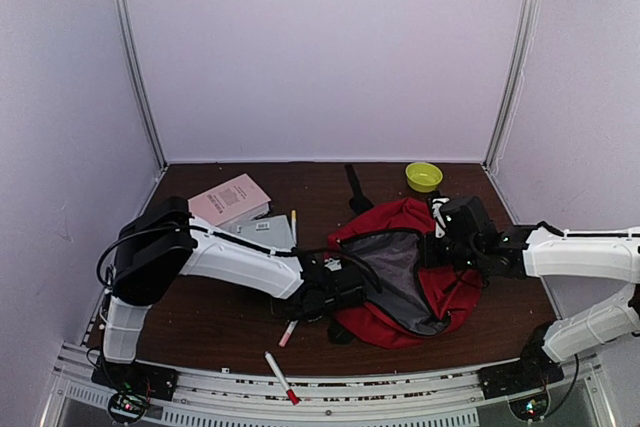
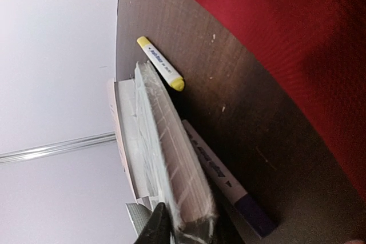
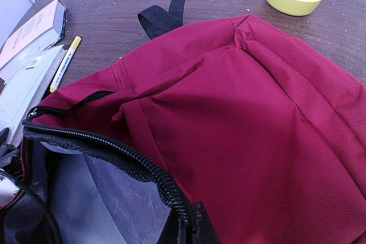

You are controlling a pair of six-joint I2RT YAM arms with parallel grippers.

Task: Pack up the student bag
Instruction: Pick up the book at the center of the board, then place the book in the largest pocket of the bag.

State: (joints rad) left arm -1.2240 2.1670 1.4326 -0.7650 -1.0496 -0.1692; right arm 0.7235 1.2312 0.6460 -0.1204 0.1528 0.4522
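Nearest, the left arm [image 1: 230,262] and right arm [image 1: 580,252] reach in from the near edge of the counter [image 1: 220,322] and meet at the bag [image 1: 385,222]. The bag lies right of the counter's middle, red side up. Its zipped mouth gapes wide and shows grey lining, and a black strap [image 1: 355,187] trails off behind it. The left pincer [image 1: 340,292] sits just left of the bag and the right pincer [image 1: 437,247] at the right rim of the mouth. The left is clamped on the grey book and the right on the fabric. Left of the bag a pink book [image 1: 230,197] lies at the back, with a grey book [image 1: 262,230] overlapping its near corner. A yellow-green bowl [image 1: 423,176] stands behind the bag, apart from it. A yellow-capped marker [image 1: 293,222] lies just beside the grey book. A pink-tipped marker [image 1: 288,332] rests near the bag's near left side, and a red-capped marker [image 1: 280,377] lies at the near edge.
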